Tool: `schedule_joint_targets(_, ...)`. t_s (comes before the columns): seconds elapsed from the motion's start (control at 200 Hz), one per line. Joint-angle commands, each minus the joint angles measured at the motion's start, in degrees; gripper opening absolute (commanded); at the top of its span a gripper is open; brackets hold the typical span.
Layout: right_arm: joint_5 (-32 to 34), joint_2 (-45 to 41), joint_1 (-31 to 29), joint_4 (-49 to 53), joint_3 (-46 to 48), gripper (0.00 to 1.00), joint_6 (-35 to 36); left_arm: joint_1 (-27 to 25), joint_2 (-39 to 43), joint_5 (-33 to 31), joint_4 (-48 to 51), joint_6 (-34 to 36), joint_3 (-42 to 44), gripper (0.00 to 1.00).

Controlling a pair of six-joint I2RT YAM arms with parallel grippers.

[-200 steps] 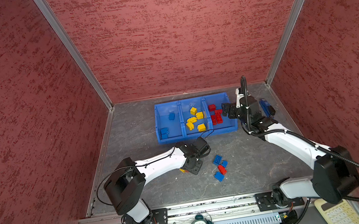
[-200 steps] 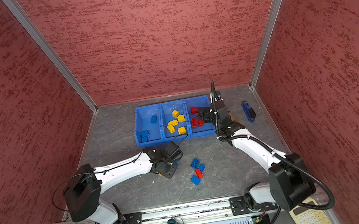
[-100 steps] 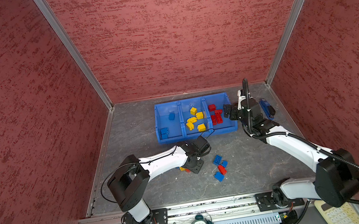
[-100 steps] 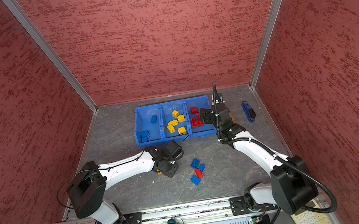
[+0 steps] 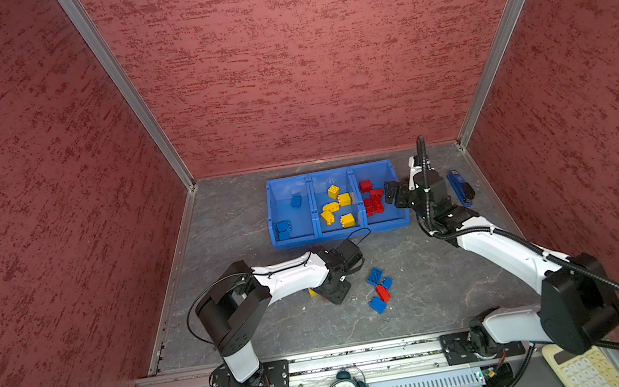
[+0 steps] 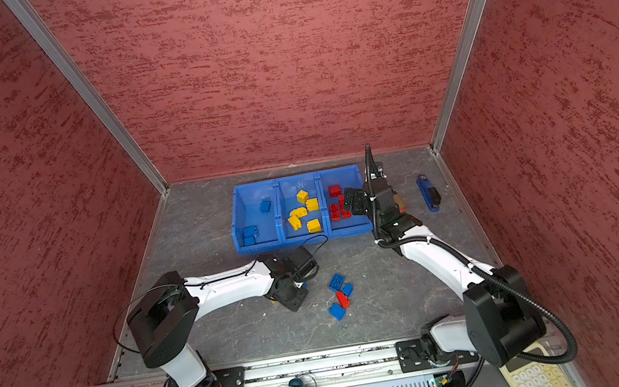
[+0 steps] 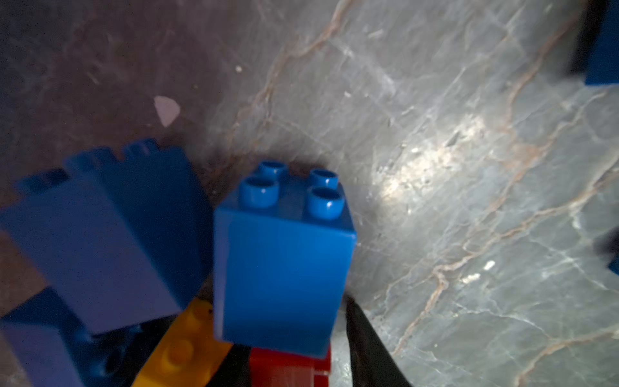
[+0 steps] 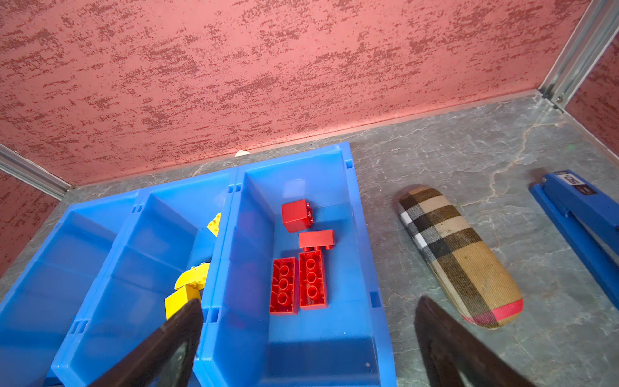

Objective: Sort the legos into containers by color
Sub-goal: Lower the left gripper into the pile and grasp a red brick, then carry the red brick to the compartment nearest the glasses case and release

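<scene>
**Sorting scene, top and wrist views.** Three joined blue bins [image 5: 341,234] stand in a row at the back middle of the grey surface [image 5: 238,231].

- **Left bin:** one lone blue brick [image 5: 296,201], plus a tight blue cluster in the bin's lower left corner whose count is unclear.
- **Middle bin:** five yellow bricks [image 5: 334,190].
- **Right bin:** four red bricks [image 8: 298,284]. Two are long and lie side by side with hollow undersides up, one lies on its side, and one is a cube.
- **Loose group:** three blue bricks and one loose red brick [image 5: 383,293] lie on the surface below the bins, right of frame centre, touching or just beside one another.
- **Pile under the left pincer [image 5: 336,296]:** the left wrist view shows one sharp centre blue brick [image 7: 284,261]. Two blurred blue ones lie at its left. One yellow piece [image 7: 187,348] and one red piece [image 7: 288,368] sit at the lower edge.
- **Left pincer state:** one dark finger [image 7: 368,348] shows just beside the centre blue brick's lower right corner. The other finger is hidden, so whether the pincer grips anything cannot be told.
- **Right pincer [image 8: 311,348]:** spread wide and empty, its two fingers straddling the near end of the right bin.
- **Right of the bins:** one plaid case [image 8: 459,254] and one stapler [image 5: 460,187].
</scene>
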State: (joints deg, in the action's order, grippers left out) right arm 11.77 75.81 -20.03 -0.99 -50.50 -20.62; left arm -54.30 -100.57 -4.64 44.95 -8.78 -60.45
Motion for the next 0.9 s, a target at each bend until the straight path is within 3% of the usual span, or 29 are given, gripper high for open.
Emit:
schedule_joint_targets(0.0,1.2,-1.2,-0.1,-1.2,0.3,0.99,-0.4,0.2,-2.6,-0.6,-0.8,0.4,-0.5,0.36)
schedule_joint_targets(0.165,2.0,-2.8,-0.1,-1.1,1.1,0.99,-0.1,0.1,-0.1,-0.2,-1.4,-0.6,0.0,0.19)
schedule_joint_targets(0.361,3.1,-4.8,-0.1,-1.7,2.1,0.99,0.0,0.1,12.5,-3.9,-5.0,-0.9,-2.3,0.17)
schedule_joint_targets(0.491,3.2,-7.3,-0.1,-4.0,4.2,0.99,-1.5,0.1,14.5,-3.0,-11.5,0.4,-9.8,0.19)
schedule_joint_targets(0.646,4.7,-12.0,0.0,-8.0,8.9,0.99,-5.0,0.8,6.4,0.9,-22.5,1.2,-18.9,0.21)
schedule_joint_targets(0.786,5.5,-15.8,0.1,-10.2,13.2,0.99,-8.0,0.9,-6.8,2.8,-24.1,1.1,-33.0,0.2)
schedule_joint_targets(0.892,7.4,-17.4,0.2,-6.1,13.7,0.99,-10.8,1.4,-14.6,2.3,-26.3,-0.7,-40.5,0.2)
